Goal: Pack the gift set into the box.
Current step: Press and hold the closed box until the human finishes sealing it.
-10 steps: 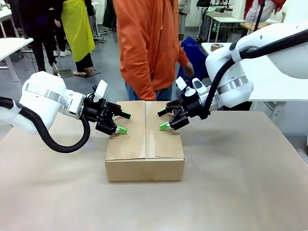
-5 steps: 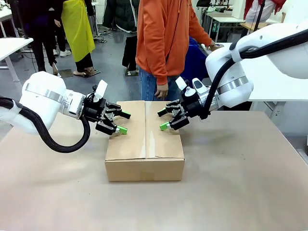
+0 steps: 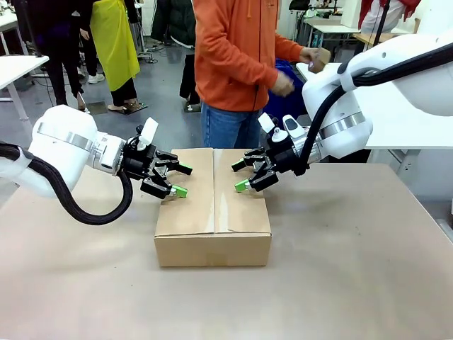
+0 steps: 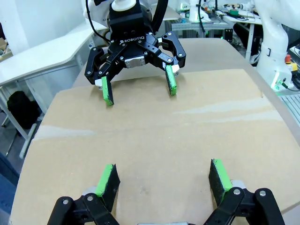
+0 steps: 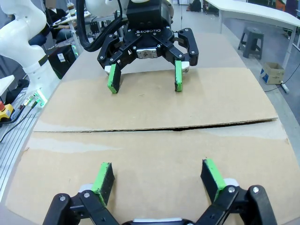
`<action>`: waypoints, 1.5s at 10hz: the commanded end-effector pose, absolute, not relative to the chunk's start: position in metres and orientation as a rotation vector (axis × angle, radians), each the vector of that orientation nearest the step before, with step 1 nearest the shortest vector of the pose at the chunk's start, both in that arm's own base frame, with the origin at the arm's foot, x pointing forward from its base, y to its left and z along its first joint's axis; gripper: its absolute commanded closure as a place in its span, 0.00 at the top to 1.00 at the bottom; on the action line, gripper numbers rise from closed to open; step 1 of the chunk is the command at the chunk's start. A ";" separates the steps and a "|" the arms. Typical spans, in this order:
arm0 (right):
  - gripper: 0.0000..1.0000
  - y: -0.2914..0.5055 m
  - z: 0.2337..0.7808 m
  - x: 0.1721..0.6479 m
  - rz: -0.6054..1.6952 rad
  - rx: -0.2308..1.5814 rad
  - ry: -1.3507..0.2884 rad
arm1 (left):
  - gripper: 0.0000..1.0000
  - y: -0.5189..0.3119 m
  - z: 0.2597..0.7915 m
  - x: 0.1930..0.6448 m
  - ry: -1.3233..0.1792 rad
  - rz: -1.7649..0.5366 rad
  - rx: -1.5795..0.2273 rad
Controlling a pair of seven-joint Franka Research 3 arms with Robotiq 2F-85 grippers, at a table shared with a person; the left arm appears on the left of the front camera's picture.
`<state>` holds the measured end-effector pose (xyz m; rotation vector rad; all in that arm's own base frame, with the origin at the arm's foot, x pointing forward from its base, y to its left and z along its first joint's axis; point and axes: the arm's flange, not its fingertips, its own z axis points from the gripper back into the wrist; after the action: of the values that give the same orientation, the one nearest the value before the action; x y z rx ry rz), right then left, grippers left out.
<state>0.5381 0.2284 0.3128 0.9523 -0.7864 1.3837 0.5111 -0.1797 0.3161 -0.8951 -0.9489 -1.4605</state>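
The cardboard carton sits mid-counter with its top flaps folded shut. The left pincer and right pincer hover over its left and right flaps, jaws spread wide, holding nothing. If either presses unevenly, a flap may spring up or the carton could slide.

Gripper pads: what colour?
Bright green, on both the left gripper and the right gripper; clearest in the right wrist view.
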 end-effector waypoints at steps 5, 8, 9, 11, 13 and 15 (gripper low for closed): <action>1.00 0.226 0.309 0.535 1.379 0.948 -0.784 | 1.00 -0.180 0.314 0.510 -0.961 -1.478 -0.889; 1.00 0.226 0.309 0.535 1.379 0.948 -0.784 | 1.00 -0.180 0.314 0.510 -0.961 -1.478 -0.889; 1.00 0.226 0.309 0.535 1.379 0.948 -0.784 | 1.00 -0.180 0.314 0.510 -0.961 -1.478 -0.889; 1.00 0.226 0.309 0.535 1.379 0.948 -0.784 | 1.00 -0.180 0.314 0.510 -0.961 -1.478 -0.889; 1.00 0.226 0.309 0.535 1.379 0.948 -0.784 | 1.00 -0.180 0.314 0.510 -0.961 -1.478 -0.889; 1.00 0.226 0.309 0.535 1.379 0.948 -0.784 | 1.00 -0.180 0.314 0.510 -0.961 -1.478 -0.889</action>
<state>0.5381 0.2284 0.3128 0.9523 -0.7864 1.3837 0.5111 -0.1797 0.3161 -0.8951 -0.9490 -1.4606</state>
